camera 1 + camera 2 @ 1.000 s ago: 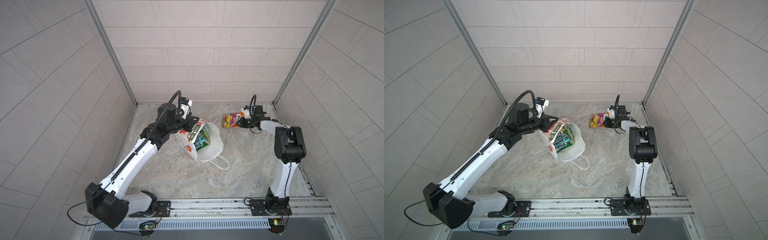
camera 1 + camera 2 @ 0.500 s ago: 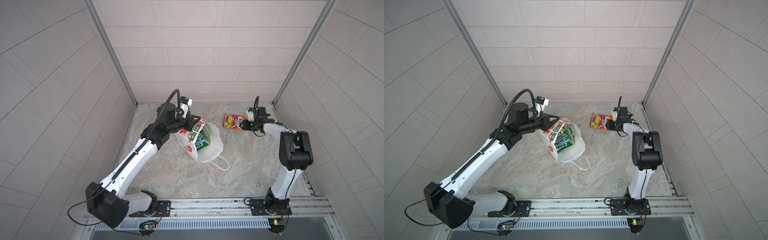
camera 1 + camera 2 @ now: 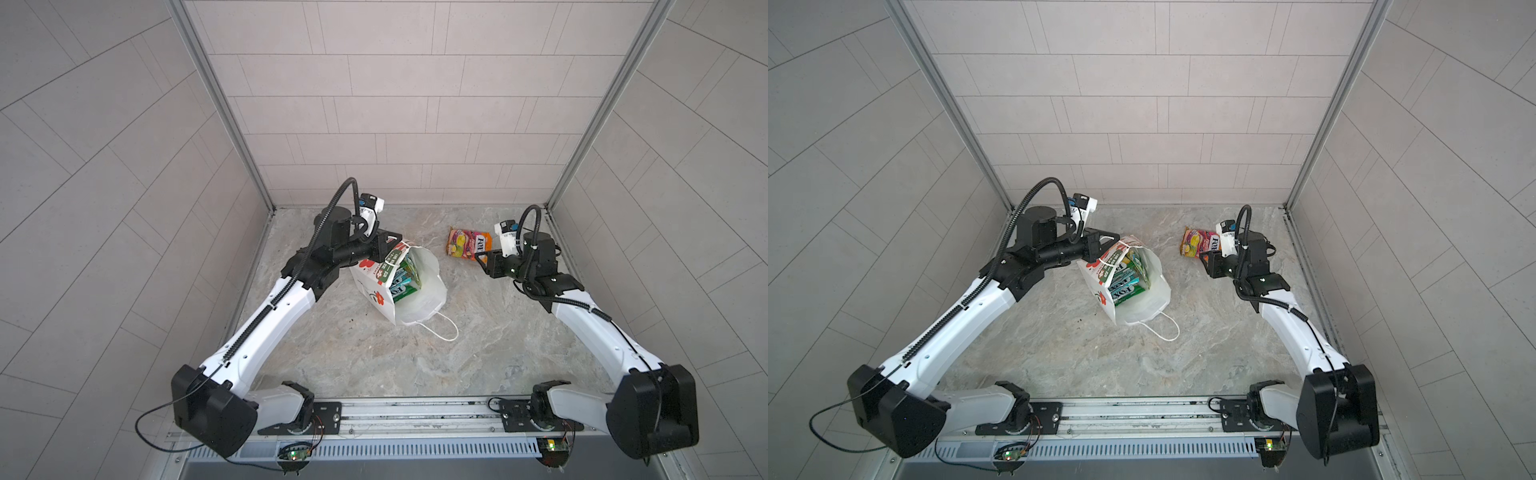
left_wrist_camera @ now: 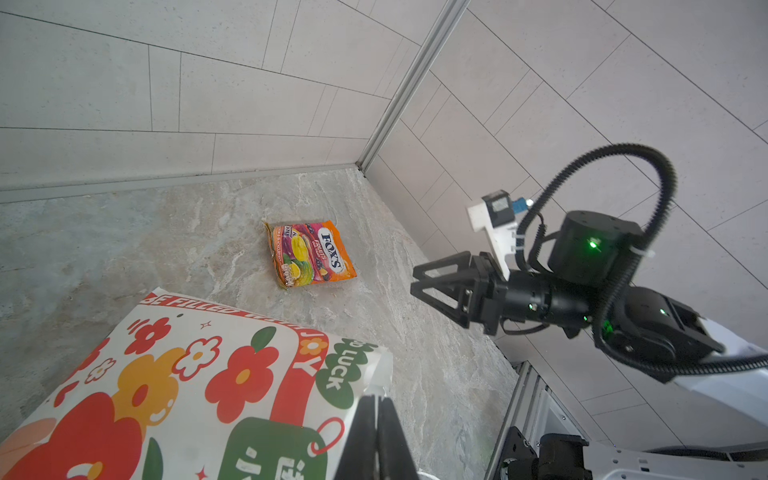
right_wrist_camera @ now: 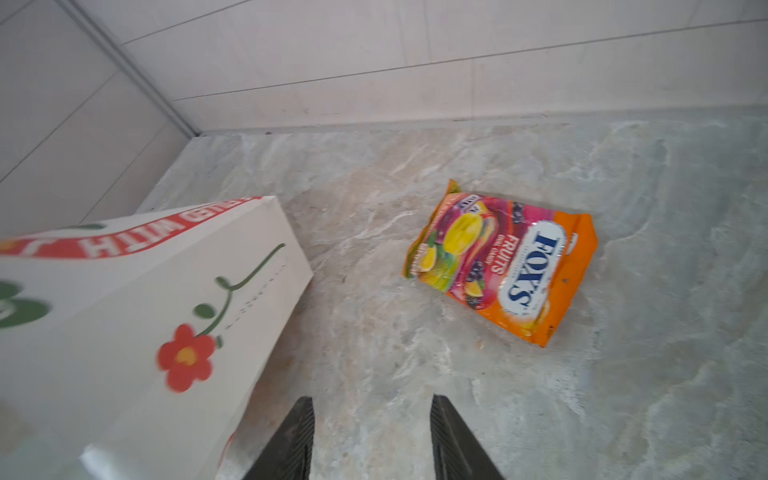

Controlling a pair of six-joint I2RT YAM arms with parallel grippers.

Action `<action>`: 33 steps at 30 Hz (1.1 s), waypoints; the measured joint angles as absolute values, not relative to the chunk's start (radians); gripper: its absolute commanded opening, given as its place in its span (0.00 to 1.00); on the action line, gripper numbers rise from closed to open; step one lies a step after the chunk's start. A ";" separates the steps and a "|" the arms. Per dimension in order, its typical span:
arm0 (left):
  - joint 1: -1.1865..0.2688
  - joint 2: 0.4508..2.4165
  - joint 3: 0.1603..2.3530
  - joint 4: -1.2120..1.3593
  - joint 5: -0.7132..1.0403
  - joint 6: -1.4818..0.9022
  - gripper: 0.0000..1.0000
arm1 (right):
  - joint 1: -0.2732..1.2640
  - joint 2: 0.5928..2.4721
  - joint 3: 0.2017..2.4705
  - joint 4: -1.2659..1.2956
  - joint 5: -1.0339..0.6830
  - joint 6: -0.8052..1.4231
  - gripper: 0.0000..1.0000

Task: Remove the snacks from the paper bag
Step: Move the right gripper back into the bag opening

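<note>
The white paper bag (image 3: pixel 376 291) (image 3: pixel 1100 286) leans open in the middle of the floor, with green and teal snacks (image 3: pixel 405 278) (image 3: pixel 1127 276) showing inside it. My left gripper (image 3: pixel 388 246) (image 3: pixel 1105 245) (image 4: pixel 376 401) is shut on the bag's top rim and holds its mouth up. In the left wrist view the flowered side of the bag (image 4: pixel 187 374) fills the foreground. An orange-pink FOX'S packet (image 3: pixel 467 244) (image 3: pixel 1196 245) (image 4: pixel 311 253) (image 5: pixel 498 262) lies flat on the floor near the back right. My right gripper (image 3: pixel 482 261) (image 3: pixel 1204 261) (image 5: pixel 370 401) is open and empty, just short of that packet.
A loose cord handle (image 3: pixel 444 328) (image 3: pixel 1167 328) trails from the bag onto the stone floor. Tiled walls close in at the back and both sides, and the right arm works near the right wall. The arms' mounting rail (image 3: pixel 415 411) runs along the front edge.
My right gripper opened, let go of the orange-pink packet and drew back from it. The packet now lies on the floor. The left gripper and the bag have stayed put.
</note>
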State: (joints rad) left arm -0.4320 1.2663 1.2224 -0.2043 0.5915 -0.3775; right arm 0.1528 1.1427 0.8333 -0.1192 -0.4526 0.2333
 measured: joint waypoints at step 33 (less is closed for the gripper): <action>-0.432 1.267 1.222 -0.203 0.575 -0.386 0.00 | 0.852 1.060 0.795 -0.133 -0.147 0.157 0.47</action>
